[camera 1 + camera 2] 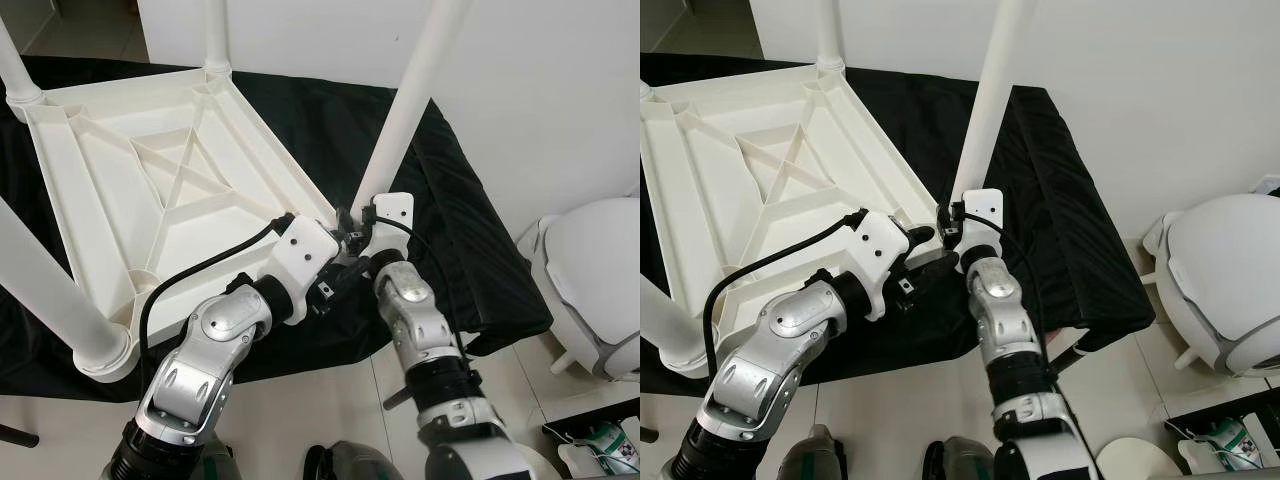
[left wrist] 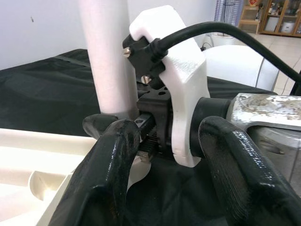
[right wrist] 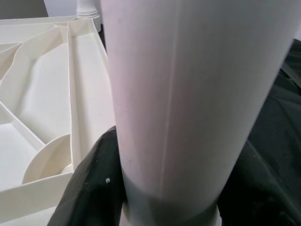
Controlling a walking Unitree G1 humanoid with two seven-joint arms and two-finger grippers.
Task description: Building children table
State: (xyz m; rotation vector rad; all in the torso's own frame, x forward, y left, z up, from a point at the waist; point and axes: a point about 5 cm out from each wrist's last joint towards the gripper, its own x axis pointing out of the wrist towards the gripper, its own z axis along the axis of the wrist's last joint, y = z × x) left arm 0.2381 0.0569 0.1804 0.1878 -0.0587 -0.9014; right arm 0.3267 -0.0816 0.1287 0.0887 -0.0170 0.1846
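Observation:
A white plastic children's table [image 1: 170, 170] lies upside down on a black cloth, its legs pointing up. The near right leg [image 1: 410, 100] stands in the table's corner socket. My right gripper [image 1: 352, 222] is shut on the base of that leg, and in the right wrist view its black fingers [image 3: 89, 188] sit on both sides of the white leg [image 3: 188, 94]. My left gripper [image 1: 338, 272] is just beside it, open. Its fingers [image 2: 108, 169] straddle the right wrist's white camera mount [image 2: 181, 80], next to the leg [image 2: 106, 56].
Three other legs stand up at the far corner [image 1: 215, 35], the far left [image 1: 15, 70] and the near left [image 1: 50, 300]. The black cloth [image 1: 470, 220] drapes over the support's right edge. A round white object [image 1: 600, 270] sits on the tiled floor to the right, by the wall.

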